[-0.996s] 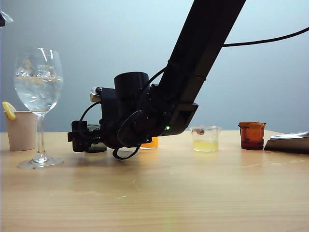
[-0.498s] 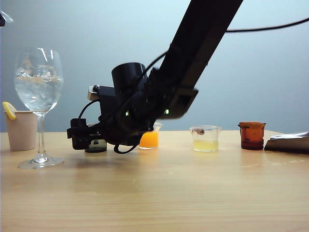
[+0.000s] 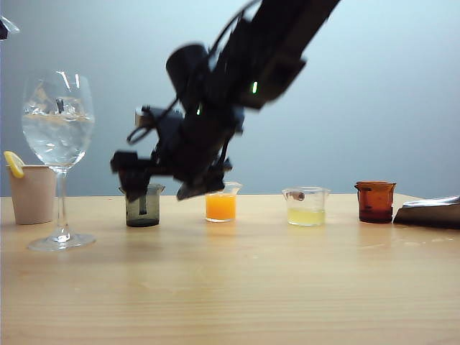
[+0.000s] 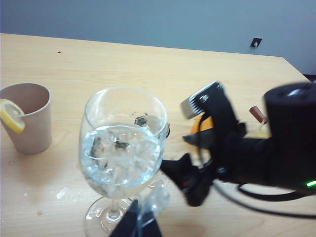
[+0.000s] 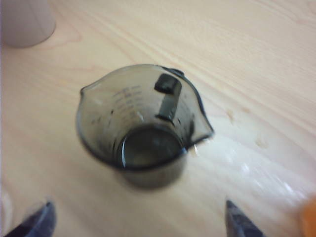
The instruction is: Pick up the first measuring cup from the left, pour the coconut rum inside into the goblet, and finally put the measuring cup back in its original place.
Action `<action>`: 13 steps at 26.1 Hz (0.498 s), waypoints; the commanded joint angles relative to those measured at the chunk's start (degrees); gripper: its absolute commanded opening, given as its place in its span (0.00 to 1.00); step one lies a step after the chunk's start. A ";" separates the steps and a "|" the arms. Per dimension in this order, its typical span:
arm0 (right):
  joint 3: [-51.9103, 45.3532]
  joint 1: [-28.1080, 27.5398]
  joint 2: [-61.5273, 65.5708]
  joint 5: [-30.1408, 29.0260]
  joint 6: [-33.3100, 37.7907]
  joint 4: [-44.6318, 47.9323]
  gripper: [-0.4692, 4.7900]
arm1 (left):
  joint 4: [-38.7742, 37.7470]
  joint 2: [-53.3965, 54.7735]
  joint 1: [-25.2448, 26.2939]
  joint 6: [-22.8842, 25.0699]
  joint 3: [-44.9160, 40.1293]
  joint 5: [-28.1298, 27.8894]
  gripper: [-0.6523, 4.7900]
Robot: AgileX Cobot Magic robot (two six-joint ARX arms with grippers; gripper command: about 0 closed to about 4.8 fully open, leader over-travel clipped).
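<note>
Looking at: a light wood worktop (image 3: 251, 287) with a row of small beakers, seen from the near side, and a black robot arm reaching in from the upper right.

First measuring cup (image 3: 143, 208): we see it standing upright on the worktop, left-most of the beakers. It is between the goblet (image 3: 57, 122) on its left and an orange-filled beaker (image 3: 221, 206) on its right, and well apart from both.

Cup's axis: vertical, mouth up. From the right wrist we look down into the cup (image 5: 143, 123). We cannot tell how much coconut rum is left in it.

Right claw (image 3: 140, 183): spread wide and holding nothing. It hangs just over the cup's rim. From its own camera the claw (image 5: 138, 227) has one fingertip to each side, and neither touches the glass.

Key relation: the cup lies directly below and slightly ahead of the right claw, lined up with the gap between its fingers. We judge that a short straight descent would bring the fingers around the wall.

Left claw (image 4: 139, 224): pressed closed and empty, high above the worktop near the goblet (image 4: 123, 148).

Nearer arm: the right, by far.

Goblet: upright at far left, with ice and clear liquid in its bowl. A paper cup (image 3: 30, 194) with a lemon slice stands just behind it.

Task stage: we judge the cup is in its place and released.
</note>
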 commanded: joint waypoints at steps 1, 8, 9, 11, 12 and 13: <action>0.26 0.15 -5.81 -1.62 0.09 -9.53 0.72 | 0.61 -0.48 0.13 -0.15 0.55 0.02 0.11; 0.28 0.15 -21.24 -2.71 -0.61 -24.61 0.08 | -3.37 -5.42 0.13 0.33 0.57 0.04 0.11; 0.28 0.11 -23.71 -2.73 -0.59 -26.16 0.08 | -4.70 -6.67 0.13 0.33 0.55 0.09 0.11; 0.26 0.02 -28.11 -2.71 -0.68 -28.52 0.08 | -6.38 -9.09 0.13 0.42 0.44 0.79 0.11; 0.26 0.02 -31.95 -2.71 -1.07 -30.14 0.08 | -7.39 -11.30 0.13 1.03 0.13 1.11 0.11; 0.22 0.02 -35.45 -2.71 -3.54 -31.52 0.08 | -7.69 -13.49 0.13 2.51 -0.63 1.81 0.11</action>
